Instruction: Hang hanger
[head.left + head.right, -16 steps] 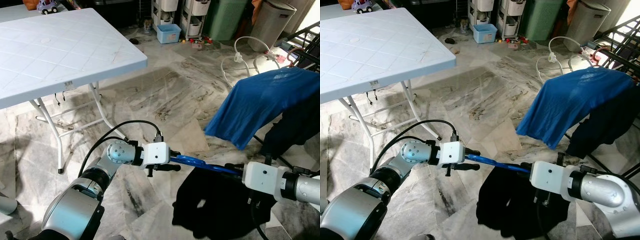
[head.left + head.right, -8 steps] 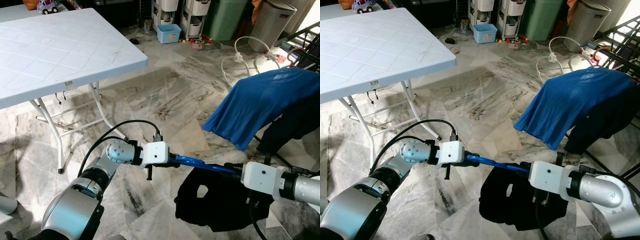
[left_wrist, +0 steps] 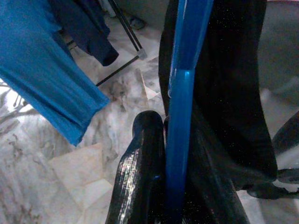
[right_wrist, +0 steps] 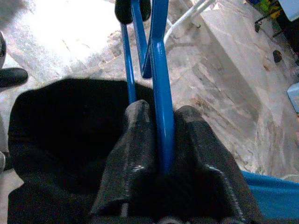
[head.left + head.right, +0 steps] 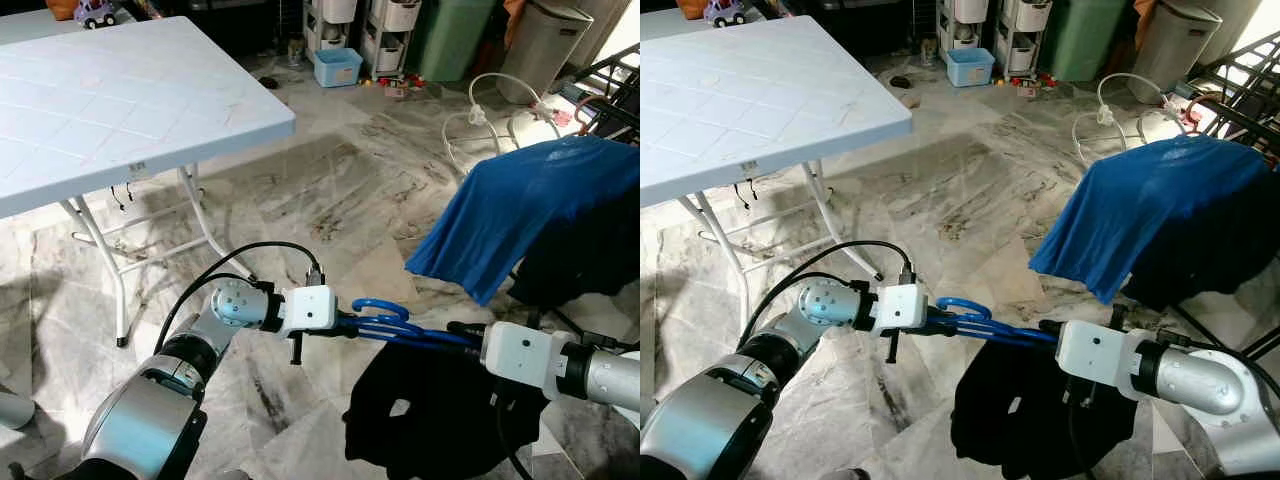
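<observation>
- Left eye view: I see the left pincer (image 5: 348,326) clenched on the blue hanger (image 5: 400,327).
- The right pincer (image 5: 462,336) grips its other end; a black garment (image 5: 430,420) hangs below.

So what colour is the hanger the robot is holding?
Bright blue: the hanger shows best in the right eye view.

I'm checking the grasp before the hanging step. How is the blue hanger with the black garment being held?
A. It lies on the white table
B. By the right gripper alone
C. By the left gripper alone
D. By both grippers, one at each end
D: the left gripper and the right gripper each clamp an end of the blue hanger, with the black garment hanging below it above the floor.
</observation>
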Controlling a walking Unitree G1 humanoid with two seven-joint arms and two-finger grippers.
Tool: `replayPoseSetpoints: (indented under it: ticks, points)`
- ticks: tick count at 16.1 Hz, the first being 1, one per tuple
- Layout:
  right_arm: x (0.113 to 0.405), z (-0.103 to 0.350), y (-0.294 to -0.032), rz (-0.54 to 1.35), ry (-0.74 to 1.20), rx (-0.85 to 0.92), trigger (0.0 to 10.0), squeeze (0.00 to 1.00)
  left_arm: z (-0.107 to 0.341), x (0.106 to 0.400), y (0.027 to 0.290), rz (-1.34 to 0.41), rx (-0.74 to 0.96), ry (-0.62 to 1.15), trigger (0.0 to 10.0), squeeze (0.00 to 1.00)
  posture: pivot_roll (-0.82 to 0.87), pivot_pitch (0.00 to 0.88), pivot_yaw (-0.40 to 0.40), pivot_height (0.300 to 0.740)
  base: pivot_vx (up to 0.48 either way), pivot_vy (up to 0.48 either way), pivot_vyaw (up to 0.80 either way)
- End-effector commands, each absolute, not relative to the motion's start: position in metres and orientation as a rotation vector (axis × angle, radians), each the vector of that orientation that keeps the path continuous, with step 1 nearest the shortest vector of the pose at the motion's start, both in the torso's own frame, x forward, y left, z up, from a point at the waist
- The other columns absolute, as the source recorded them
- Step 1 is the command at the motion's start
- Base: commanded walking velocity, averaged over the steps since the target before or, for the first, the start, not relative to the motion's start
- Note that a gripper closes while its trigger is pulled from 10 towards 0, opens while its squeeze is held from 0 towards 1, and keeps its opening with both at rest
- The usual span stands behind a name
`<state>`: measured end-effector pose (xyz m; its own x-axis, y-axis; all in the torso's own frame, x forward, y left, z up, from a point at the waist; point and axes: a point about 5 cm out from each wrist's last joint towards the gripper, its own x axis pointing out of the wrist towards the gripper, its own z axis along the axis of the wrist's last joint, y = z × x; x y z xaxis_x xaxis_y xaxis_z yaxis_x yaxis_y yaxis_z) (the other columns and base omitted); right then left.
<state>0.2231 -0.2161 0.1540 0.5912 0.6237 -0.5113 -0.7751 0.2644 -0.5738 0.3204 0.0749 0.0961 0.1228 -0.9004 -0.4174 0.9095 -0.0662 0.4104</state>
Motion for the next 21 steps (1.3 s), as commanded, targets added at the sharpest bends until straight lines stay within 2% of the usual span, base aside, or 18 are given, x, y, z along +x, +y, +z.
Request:
replayPoseSetpoints:
  ticks: [1,3,9,13,16,19,21]
  points:
    - [0.222,0.160,-0.215,0.966,0.170,-0.882,10.0,1.00,0.099,0.322,0.071,-1.487,0.682,0.003,0.0,0.00,-0.01,0.079,-0.046,0.740,0.000,0.000,0.00]
    - [0.223,0.162,-0.224,0.970,0.201,-0.841,10.0,1.00,0.096,0.320,0.072,-1.482,0.667,0.011,0.0,0.00,-0.01,0.076,-0.050,0.740,0.000,0.000,0.00]
    - [0.239,0.164,-0.230,0.879,0.144,-0.890,10.0,1.00,0.073,0.306,0.082,-1.438,0.564,0.055,0.0,0.00,0.00,0.075,-0.064,0.740,0.000,0.000,0.00]
    - [0.241,0.162,-0.227,0.884,0.125,-0.881,10.0,1.00,0.066,0.304,0.086,-1.332,0.484,0.067,0.0,0.00,0.01,0.076,-0.068,0.740,0.000,0.000,0.00]
    - [0.252,0.173,-0.228,0.814,0.049,-0.883,10.0,1.00,0.062,0.310,0.095,-1.185,0.408,0.101,0.0,0.00,0.01,0.075,-0.068,0.740,0.000,0.000,0.00]
    - [0.253,0.176,-0.224,0.807,0.022,-0.837,10.0,1.00,0.060,0.311,0.099,-1.143,0.371,0.126,0.0,0.00,0.01,0.076,-0.068,0.740,0.000,0.000,0.00]
    - [0.260,0.179,-0.228,0.721,-0.014,-0.866,10.0,1.00,0.059,0.311,0.100,-1.127,0.372,0.134,0.0,0.00,0.01,0.079,-0.070,0.740,0.000,0.000,0.00]
